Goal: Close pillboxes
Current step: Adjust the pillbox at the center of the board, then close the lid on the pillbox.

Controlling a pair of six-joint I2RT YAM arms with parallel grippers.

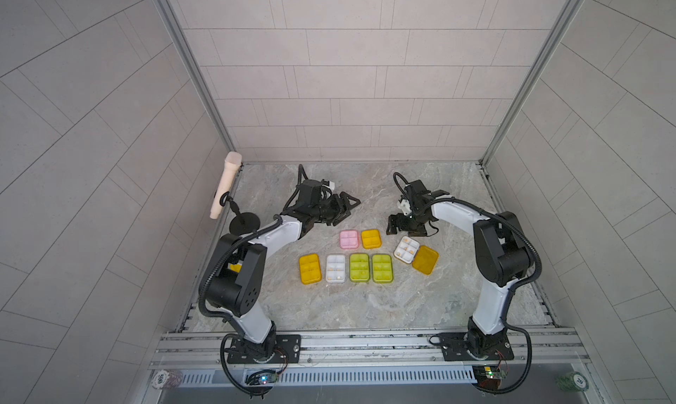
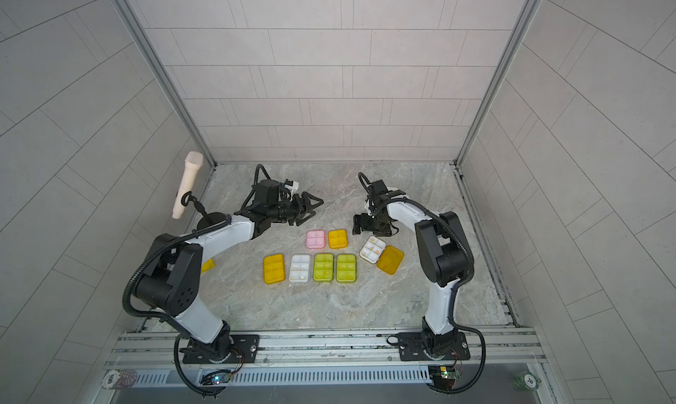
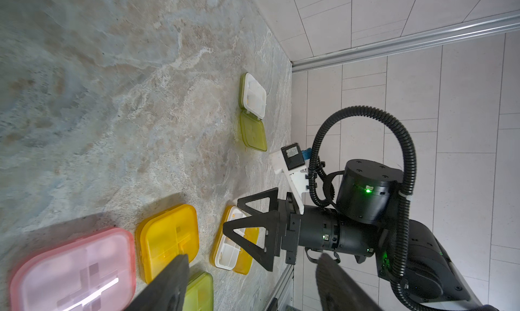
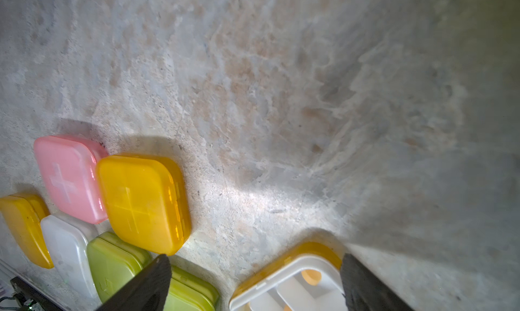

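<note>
Several closed pillboxes lie mid-table: pink [image 1: 348, 238] and orange [image 1: 371, 238] behind, then a row of orange [image 1: 310, 268], clear [image 1: 335, 268] and two green [image 1: 359, 268]. To their right an orange-lidded pillbox lies open, its white tray [image 1: 406, 249] beside its lid [image 1: 425, 260]. My right gripper [image 1: 397, 230] hovers just behind that tray, open, and its fingers straddle the tray's end in the right wrist view [image 4: 256, 256]. My left gripper [image 1: 347, 212] is open and empty, raised behind the pink box. A green-lidded pillbox [image 3: 253, 95] lies open farther off.
A microphone on a stand [image 1: 225, 184] stands at the table's back left corner. A small yellow object [image 2: 207, 265] shows under the left arm. Poker chips [image 1: 166, 378] sit on the front rail. Aluminium rails border the marble table [image 1: 329, 310].
</note>
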